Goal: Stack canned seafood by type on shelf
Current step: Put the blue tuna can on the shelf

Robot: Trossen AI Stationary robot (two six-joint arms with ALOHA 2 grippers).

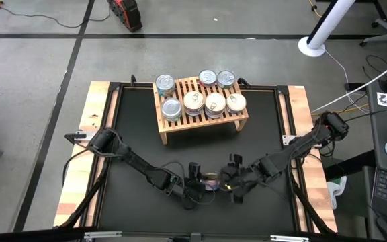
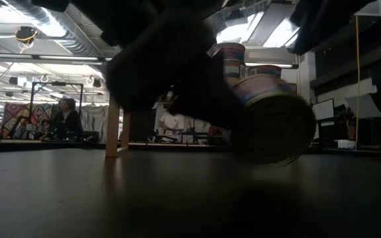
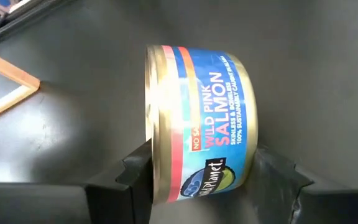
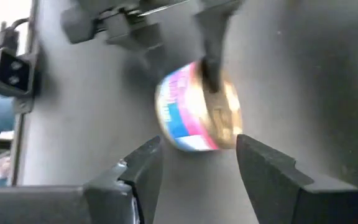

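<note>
— Starting at the left, what was the left claw (image 1: 195, 190) doing?

— It sat low over the near part of the black tabletop (image 1: 140, 128), clenched on a salmon tin (image 1: 211, 180). In the left wrist view the tin (image 3: 197, 124) stood on edge between the two dark fingers (image 3: 129, 177), blue label with a pink band, gold rim showing.

— And in the low view?

— The tin (image 2: 273, 119) hung tilted just above the tabletop surface (the claw itself was a dark mass there, hard to make out).

— The right claw?

— The right claw (image 1: 236, 190) was just beside the tin on its other side, released; its wrist view showed its fingers (image 4: 135, 168) spread apart with the tin (image 4: 197, 115) ahead of them, not touched.

— Where were the other tins?

— On the shelf (image 1: 200, 119), farther back in the middle of the tabletop: silver-lidded cans (image 1: 164, 84) toward its left and far edge, white-lidded cans (image 1: 215, 103) in a row toward its right.
</note>
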